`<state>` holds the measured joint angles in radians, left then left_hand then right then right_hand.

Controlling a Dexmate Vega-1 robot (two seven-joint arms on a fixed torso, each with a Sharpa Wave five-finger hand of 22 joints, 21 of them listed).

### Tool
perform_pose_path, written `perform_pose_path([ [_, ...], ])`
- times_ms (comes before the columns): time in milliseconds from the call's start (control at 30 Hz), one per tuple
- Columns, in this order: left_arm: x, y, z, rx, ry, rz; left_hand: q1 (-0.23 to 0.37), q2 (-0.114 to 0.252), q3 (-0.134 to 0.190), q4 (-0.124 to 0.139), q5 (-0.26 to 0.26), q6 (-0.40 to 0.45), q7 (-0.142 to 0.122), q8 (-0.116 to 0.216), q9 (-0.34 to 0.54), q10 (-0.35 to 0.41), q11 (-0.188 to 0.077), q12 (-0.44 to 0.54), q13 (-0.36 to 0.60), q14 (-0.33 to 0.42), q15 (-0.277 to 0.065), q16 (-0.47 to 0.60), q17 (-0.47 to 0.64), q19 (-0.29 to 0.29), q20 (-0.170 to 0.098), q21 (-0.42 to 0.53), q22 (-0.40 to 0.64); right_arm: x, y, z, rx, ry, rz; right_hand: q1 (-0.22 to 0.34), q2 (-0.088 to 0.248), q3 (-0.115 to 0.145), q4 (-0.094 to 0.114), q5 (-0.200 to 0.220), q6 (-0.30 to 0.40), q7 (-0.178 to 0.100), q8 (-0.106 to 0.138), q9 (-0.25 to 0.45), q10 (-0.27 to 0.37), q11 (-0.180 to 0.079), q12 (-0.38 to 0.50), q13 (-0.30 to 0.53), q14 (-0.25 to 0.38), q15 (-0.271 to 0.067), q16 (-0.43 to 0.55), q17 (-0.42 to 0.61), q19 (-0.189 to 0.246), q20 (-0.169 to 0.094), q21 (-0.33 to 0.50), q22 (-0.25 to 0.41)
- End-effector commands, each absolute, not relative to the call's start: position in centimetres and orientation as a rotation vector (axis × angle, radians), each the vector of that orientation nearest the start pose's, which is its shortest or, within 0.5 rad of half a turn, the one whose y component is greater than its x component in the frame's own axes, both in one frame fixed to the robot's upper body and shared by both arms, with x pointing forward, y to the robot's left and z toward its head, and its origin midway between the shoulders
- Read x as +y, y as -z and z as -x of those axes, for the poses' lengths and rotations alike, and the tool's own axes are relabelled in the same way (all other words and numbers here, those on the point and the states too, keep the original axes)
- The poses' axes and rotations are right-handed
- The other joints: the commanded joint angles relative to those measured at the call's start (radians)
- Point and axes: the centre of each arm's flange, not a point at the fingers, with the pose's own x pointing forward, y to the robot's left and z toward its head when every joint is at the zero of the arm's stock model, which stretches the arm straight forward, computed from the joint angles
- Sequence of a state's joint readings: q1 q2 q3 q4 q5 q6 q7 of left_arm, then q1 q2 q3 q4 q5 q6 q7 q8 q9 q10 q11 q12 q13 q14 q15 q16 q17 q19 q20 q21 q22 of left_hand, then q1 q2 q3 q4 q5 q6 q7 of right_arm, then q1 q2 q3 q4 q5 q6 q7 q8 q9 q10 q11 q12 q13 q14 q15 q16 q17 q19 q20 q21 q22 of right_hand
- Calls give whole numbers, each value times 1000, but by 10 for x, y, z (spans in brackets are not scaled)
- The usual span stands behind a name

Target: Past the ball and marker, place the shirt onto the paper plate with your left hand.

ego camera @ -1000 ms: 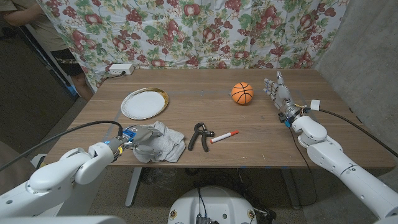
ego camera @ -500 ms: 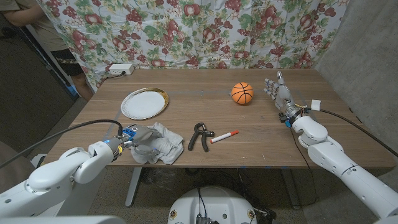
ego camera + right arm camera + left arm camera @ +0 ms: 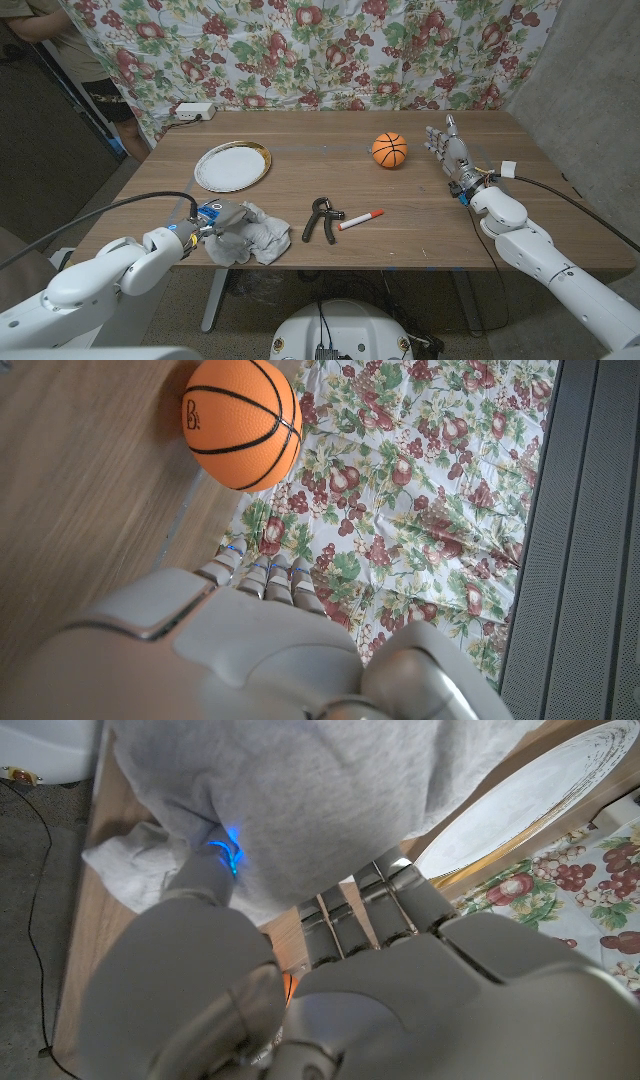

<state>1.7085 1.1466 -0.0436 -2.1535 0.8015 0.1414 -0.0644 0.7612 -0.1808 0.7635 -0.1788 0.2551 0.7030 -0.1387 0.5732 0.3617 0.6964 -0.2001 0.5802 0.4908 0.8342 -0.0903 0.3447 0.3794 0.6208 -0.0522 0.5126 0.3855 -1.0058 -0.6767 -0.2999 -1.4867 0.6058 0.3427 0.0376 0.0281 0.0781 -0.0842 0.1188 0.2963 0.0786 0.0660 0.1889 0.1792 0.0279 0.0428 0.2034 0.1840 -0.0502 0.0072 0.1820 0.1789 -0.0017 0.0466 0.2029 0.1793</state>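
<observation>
The left hand is clamped on the grey shirt, bunching it at the table's near edge toward the left corner; in the left wrist view the fingers dig into the cloth. Just right of the shirt lies a black hand grip, and beside that the marker, red-capped. The paper plate sits further back, near the left edge, apart from the shirt. The ball rests toward the far right. The right hand stands on edge near the right edge, fingers apart and holding nothing, the ball just beside it.
</observation>
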Motion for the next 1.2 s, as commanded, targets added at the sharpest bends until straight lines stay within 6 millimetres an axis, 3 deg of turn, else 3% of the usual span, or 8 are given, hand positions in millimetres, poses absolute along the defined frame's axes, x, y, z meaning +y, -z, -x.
perform_pose_path([
  [33,314,111,-459,-447,119,-1868,73,10,131,-3,-59,127,-13,83,154,67,-13,57,96,65,-134,25,77,14,-138,103,107,-329,36,-600,-654,-219,113,7,17,-2,-2,2,1,-2,2,6,-1,-5,7,1,0,-6,3,2,1,6,-5,2],
  [67,313,110,-459,-449,119,-1868,80,10,140,-5,-60,134,-11,91,162,73,-13,61,103,69,-134,28,84,12,-139,111,116,-330,36,-599,-656,-217,115,7,17,-2,-2,2,1,-2,2,6,-2,-5,7,1,0,-6,3,2,1,6,-5,2],
  [167,312,109,-459,-458,119,-1863,103,-6,217,-10,-71,158,-2,162,243,107,-11,88,172,88,-134,47,154,-14,-137,190,200,-331,37,-599,-655,-216,114,8,17,-2,-2,2,2,-1,2,6,-1,-5,7,1,0,-5,3,2,1,6,-5,3],
  [367,310,105,-457,-475,104,-1856,123,-4,248,-10,-74,187,7,211,283,142,-12,107,211,117,-136,67,200,-12,-140,231,212,-334,39,-599,-650,-212,108,8,17,-2,-2,2,2,-2,2,6,-1,-4,7,1,0,-4,3,2,1,6,-5,3],
  [767,309,95,-456,-501,62,-1859,139,-10,274,-11,-77,232,11,242,275,180,-12,121,262,141,-136,91,270,-24,-140,291,223,-335,39,-601,-649,-211,106,8,17,-2,-2,2,3,-2,3,6,0,-4,7,1,-1,-6,3,2,1,5,-4,3],
  [1200,307,86,-457,-524,55,-1854,134,-15,289,-12,-77,244,16,243,261,194,-12,118,284,136,-134,104,321,-42,-140,328,228,-335,37,-603,-648,-211,103,8,17,-2,-2,2,3,-2,2,6,1,-3,8,1,-2,-5,3,2,2,4,-4,3],
])
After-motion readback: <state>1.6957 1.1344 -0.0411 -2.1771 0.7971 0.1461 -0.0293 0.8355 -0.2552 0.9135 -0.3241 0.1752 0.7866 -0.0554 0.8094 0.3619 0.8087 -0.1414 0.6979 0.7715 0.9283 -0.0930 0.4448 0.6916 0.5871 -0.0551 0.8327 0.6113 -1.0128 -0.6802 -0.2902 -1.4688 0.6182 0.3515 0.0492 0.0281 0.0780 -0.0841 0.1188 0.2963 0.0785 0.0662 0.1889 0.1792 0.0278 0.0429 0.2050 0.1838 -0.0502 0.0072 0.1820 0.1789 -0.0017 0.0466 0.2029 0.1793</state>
